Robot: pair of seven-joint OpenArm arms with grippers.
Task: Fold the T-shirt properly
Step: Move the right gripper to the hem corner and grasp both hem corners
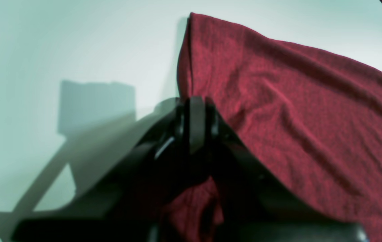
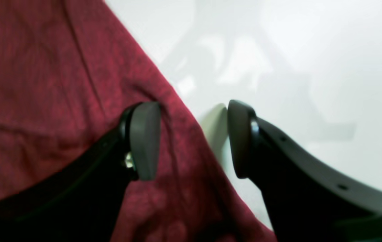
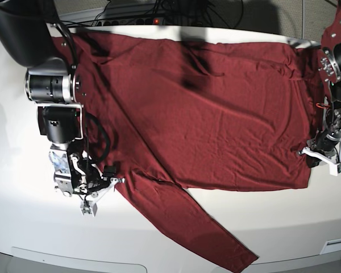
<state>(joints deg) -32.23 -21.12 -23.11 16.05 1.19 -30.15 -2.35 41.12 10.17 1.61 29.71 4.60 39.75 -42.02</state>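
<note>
The dark red T-shirt (image 3: 204,108) lies spread over the white table (image 3: 23,227), one long sleeve (image 3: 199,227) running toward the front edge. At the right edge of the base view my left gripper (image 3: 314,155) is shut on the shirt's lower corner. In the left wrist view the fabric (image 1: 295,101) runs on past the pinched fingertips (image 1: 196,111) to a corner lying on the table. My right gripper (image 2: 192,139) is open and straddles the shirt's edge (image 2: 59,84), one pad (image 2: 143,141) over the cloth and the other (image 2: 241,137) over bare table. In the base view it (image 3: 99,190) sits by the sleeve's root.
Cables and a power strip (image 3: 159,17) run along the table's far edge. The right arm's body (image 3: 51,85) stands over the shirt's left end. The table's front edge (image 3: 74,259) runs close below the sleeve tip.
</note>
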